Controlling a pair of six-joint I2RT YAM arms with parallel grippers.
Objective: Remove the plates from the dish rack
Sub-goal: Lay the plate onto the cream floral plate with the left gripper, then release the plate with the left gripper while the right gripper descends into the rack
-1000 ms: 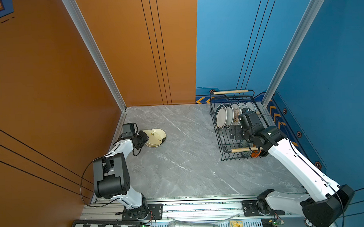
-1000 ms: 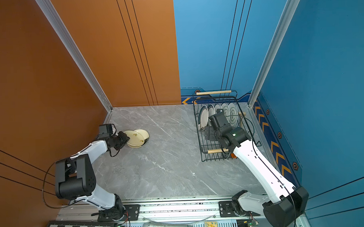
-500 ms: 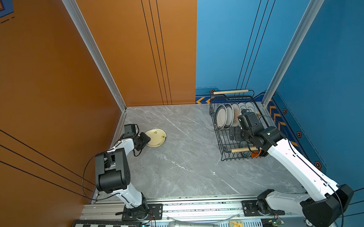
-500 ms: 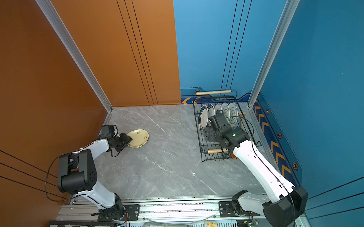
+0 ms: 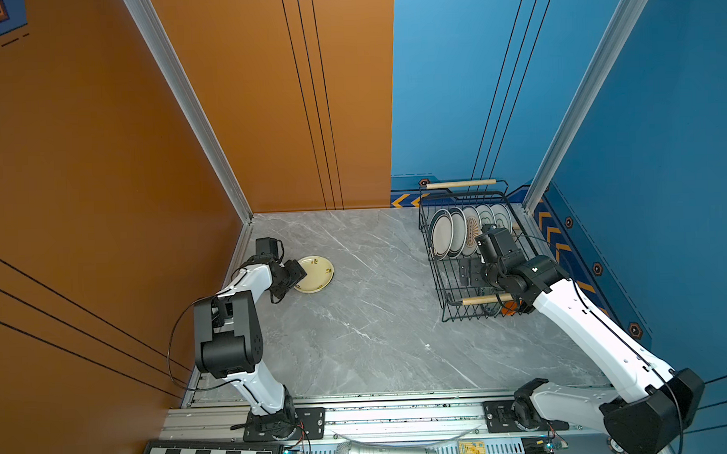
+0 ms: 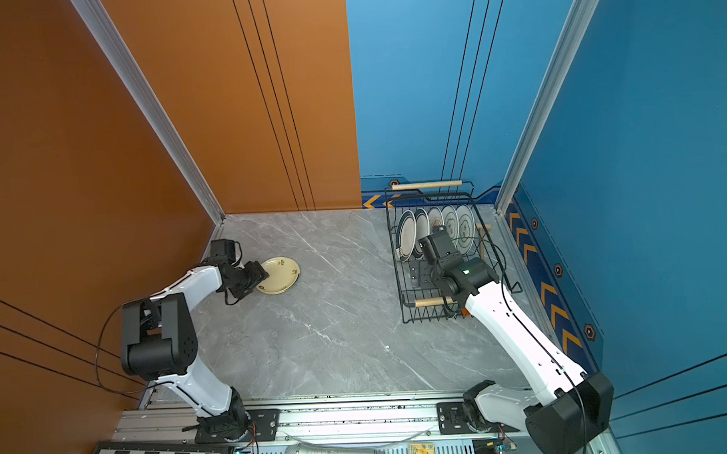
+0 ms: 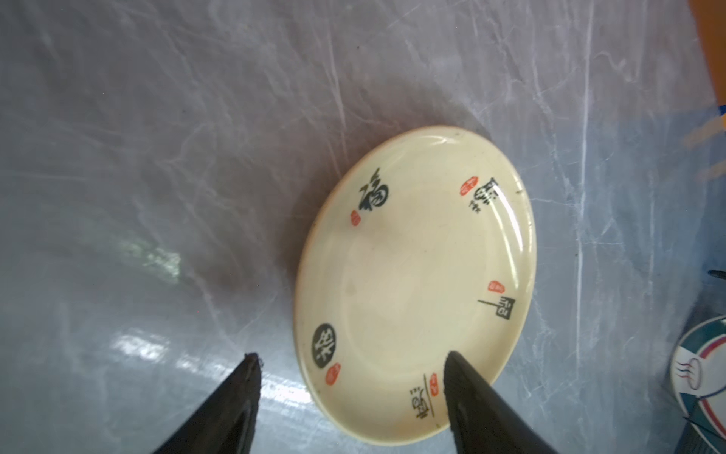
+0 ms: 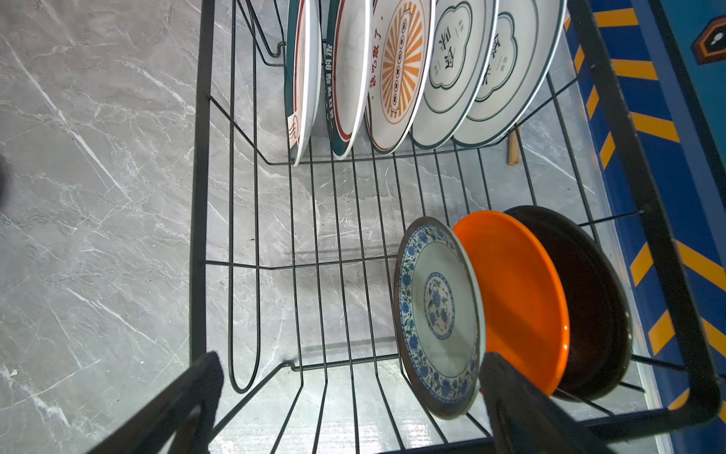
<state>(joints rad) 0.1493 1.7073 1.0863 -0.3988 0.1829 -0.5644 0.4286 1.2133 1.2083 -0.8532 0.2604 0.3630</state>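
Orange round plate point(image 8: 518, 298) is half-hiding black round plate point(image 8: 593, 298); frame edge is cropping white dark-rimmed plates point(image 8: 400, 70) at 12 o'clock end of black wire rack point(image 8: 199, 196).

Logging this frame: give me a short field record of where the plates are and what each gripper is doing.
unloaded: cream plates, stacked on the table
in dish rack: five large upright plates; blue-floral plate, orange plate, dark plate leaning together
left gripper: open, at the top cream plate's rim
right gripper: open, reaching into the dish rack beside the blue-floral plate
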